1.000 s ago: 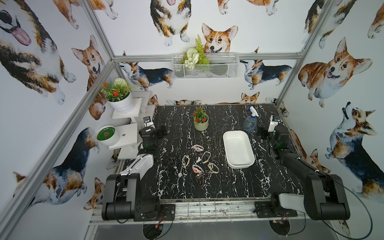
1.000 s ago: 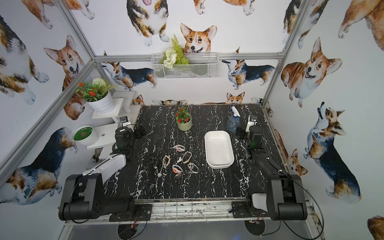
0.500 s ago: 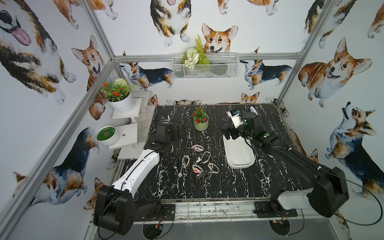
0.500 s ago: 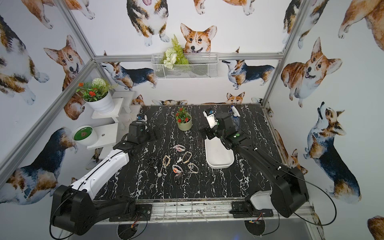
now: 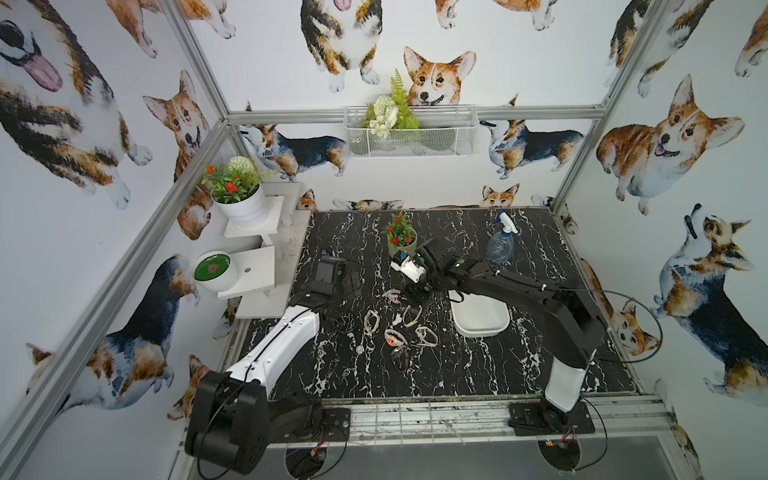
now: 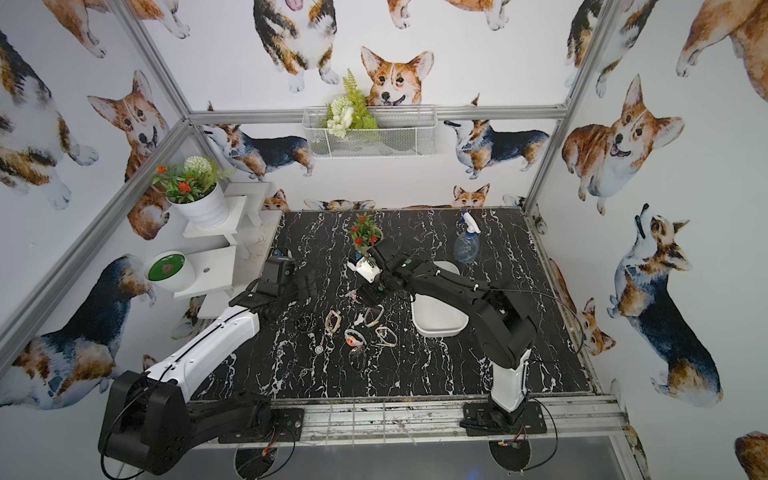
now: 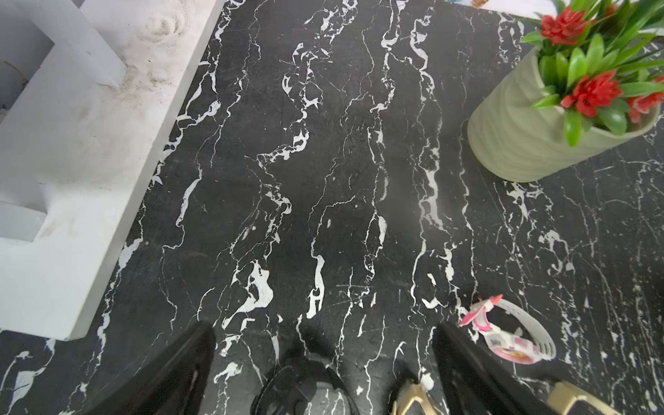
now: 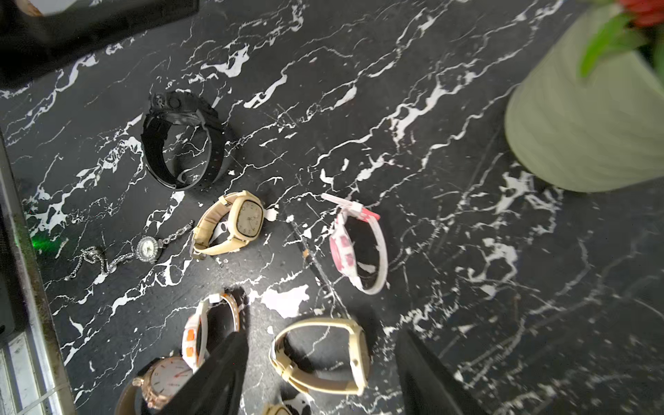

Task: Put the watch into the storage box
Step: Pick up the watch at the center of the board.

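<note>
Several watches lie loose mid-table. My right gripper (image 8: 319, 373) hangs low over them, jaws open on either side of a cream watch (image 8: 319, 355) (image 5: 411, 316) without touching it. A pink-and-white watch (image 8: 359, 244) lies just beyond. The white storage box (image 5: 482, 320) (image 6: 440, 320) sits to the right, its far end hidden under my right arm. My left gripper (image 7: 323, 373) (image 5: 351, 286) is open above bare table, with a black watch (image 7: 305, 388) low between its fingers.
A green pot with red flowers (image 5: 401, 241) stands just behind the right gripper. A spray bottle (image 5: 500, 245) is at the back right. White stepped shelves (image 5: 257, 270) border the table's left edge. A wire basket (image 5: 409, 133) hangs on the back wall.
Both arms have come in from the table's sides. The right gripper swung left from over the storage box down to the watches, its jaws narrowing. The left gripper moved in to the right, beside them.
</note>
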`<act>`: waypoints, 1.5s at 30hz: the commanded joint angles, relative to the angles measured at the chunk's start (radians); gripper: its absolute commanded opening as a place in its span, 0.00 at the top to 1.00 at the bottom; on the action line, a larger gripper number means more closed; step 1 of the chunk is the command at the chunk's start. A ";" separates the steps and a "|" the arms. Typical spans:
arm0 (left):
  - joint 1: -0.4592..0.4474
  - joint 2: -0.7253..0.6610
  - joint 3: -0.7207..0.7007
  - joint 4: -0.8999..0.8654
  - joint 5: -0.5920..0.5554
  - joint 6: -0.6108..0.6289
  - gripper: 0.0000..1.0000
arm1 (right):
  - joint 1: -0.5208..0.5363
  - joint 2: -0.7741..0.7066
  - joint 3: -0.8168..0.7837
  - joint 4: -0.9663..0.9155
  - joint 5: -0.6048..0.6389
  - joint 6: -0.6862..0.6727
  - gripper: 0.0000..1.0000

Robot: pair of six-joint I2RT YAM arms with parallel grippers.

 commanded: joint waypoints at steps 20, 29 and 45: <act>0.004 -0.062 -0.014 0.024 -0.007 -0.013 0.00 | 0.018 0.279 0.200 -0.077 -0.002 0.005 0.65; 0.002 -0.079 -0.020 0.026 -0.007 -0.012 0.00 | 0.026 0.305 0.215 -0.081 -0.004 0.004 0.77; 0.002 -0.152 -0.068 0.150 0.154 0.014 0.00 | -0.021 0.060 0.018 0.144 -0.191 0.106 0.95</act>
